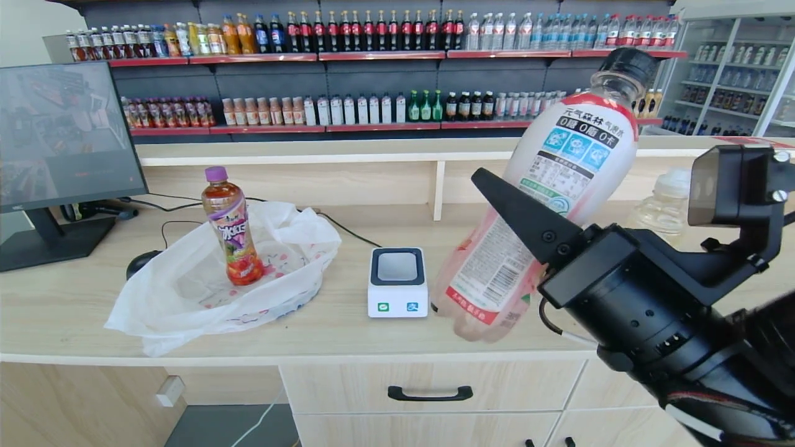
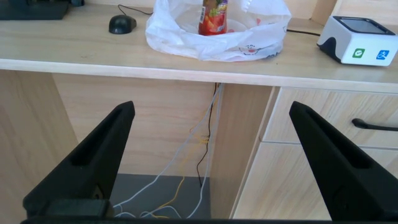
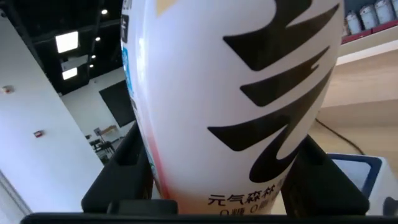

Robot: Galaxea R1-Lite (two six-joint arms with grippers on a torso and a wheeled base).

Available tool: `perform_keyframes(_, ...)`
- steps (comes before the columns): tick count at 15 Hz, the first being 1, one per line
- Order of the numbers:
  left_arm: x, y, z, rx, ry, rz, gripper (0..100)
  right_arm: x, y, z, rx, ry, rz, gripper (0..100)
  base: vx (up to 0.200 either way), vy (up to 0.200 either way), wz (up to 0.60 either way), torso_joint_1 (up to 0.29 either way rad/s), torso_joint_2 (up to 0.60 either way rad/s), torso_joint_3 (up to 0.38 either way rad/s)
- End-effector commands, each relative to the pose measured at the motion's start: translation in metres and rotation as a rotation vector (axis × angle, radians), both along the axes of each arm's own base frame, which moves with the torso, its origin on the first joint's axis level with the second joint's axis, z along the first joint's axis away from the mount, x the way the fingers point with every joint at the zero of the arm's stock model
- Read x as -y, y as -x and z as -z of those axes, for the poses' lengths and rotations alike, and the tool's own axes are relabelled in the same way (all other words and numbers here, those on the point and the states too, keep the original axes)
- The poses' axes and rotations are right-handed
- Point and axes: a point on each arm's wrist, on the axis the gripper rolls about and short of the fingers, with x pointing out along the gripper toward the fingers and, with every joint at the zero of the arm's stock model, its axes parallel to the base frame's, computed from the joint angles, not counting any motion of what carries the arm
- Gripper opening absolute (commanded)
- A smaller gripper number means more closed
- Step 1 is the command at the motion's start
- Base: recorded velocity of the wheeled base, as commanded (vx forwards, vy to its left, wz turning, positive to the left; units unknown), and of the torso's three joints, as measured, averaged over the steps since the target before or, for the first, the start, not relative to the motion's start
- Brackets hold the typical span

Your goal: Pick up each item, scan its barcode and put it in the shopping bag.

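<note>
The large pink drink bottle (image 1: 559, 186) is clamped in the right tool (image 1: 534, 226), whose dark fingers close on either side of its body; it hangs tilted above the bench (image 1: 372, 338), black cap up and away, base low and just to the right of the white barcode scanner (image 1: 397, 282); the barcode on its label shows near the base, on the side towards the head camera. The white shopping bag (image 1: 180, 298) lies spread open on the bench to the scanner's left; a tea bottle with a purple cap (image 1: 231, 226) stands upright in it; a black mouse (image 1: 141, 262) sits just beside the bag, near a monitor (image 1: 62, 130). The left tool (image 2: 211, 109) hangs below the bench edge, fingers spread wide and holding nothing.
</note>
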Motion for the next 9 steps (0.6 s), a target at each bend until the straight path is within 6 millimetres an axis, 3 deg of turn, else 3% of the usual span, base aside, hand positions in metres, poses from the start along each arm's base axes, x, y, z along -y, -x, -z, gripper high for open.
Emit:
perform_keyframes(1,0.0,0.0,0.0001,0.0,0.0,0.0,100,-0.0076,0.0166,-0.01,0.001,-0.058,-0.091,0,0.0,0.0,0.0,0.0,0.0,0.0)
perform_keyframes(9,0.0,0.0,0.0001,0.0,0.0,-0.002,100,-0.0106,0.0226,-0.0194,-0.06,-0.173,-0.21,0,0.0,0.0,0.0,0.0,0.0,0.0)
